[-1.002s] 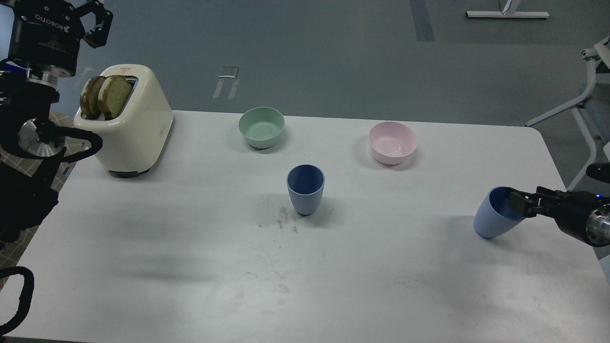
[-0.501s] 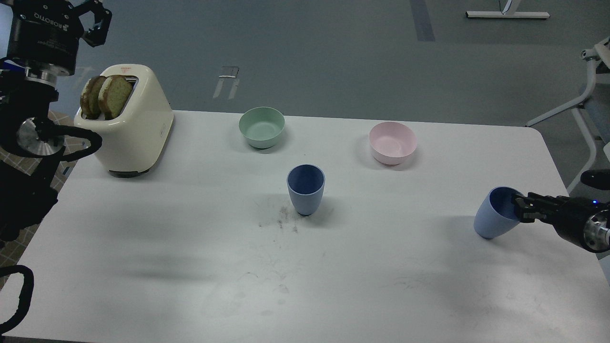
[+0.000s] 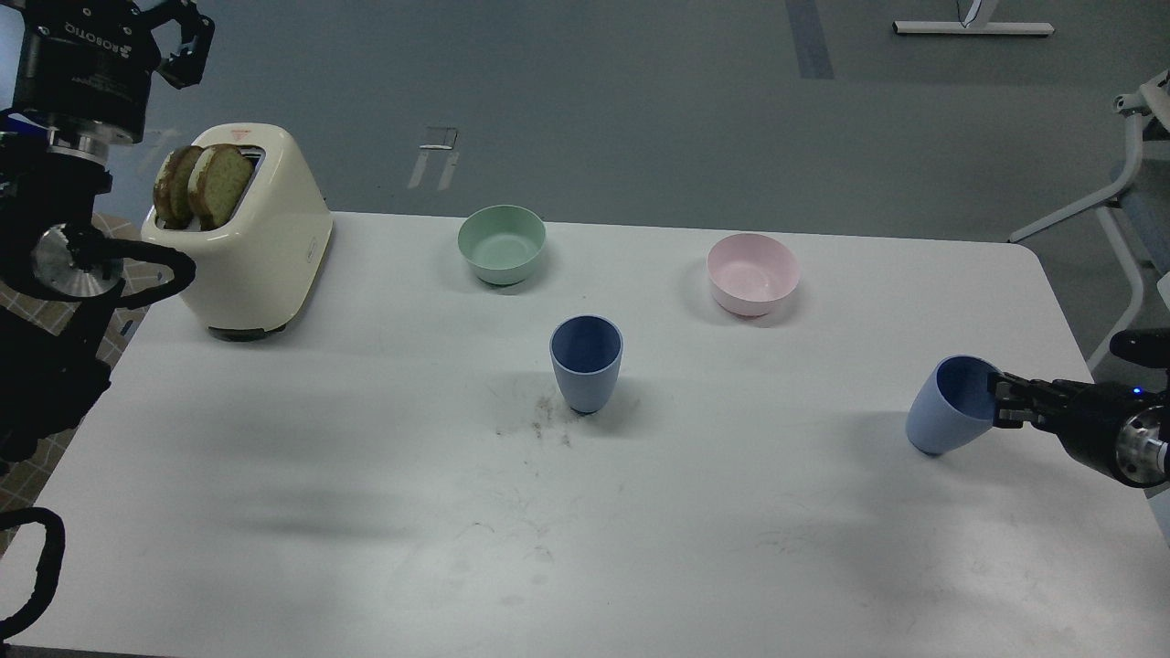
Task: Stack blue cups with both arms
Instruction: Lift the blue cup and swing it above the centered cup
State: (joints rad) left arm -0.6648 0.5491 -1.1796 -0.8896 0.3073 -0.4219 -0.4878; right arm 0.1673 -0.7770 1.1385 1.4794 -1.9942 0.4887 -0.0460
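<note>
White surface (image 3: 366, 512), head view: the right tool (image 3: 998, 402) pinches the rim of a tilted blue cup (image 3: 946, 411) near the right edge; the second blue cup (image 3: 586, 363) stands upright at centre, empty. Raised at far left, the left tool (image 3: 178, 41) shows spread fingers holding nothing. That thin rim grip could slip. Both bowls are empty; a toaster (image 3: 260, 247) holds bread.

Matte blue cups (image 3: 586, 363), glossy cream toaster (image 3: 260, 238)

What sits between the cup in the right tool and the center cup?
Nothing visible: bare table lies between the tilted cup, held by the right tool, and the upright center cup. Pink bowl sits behind that path.
</note>
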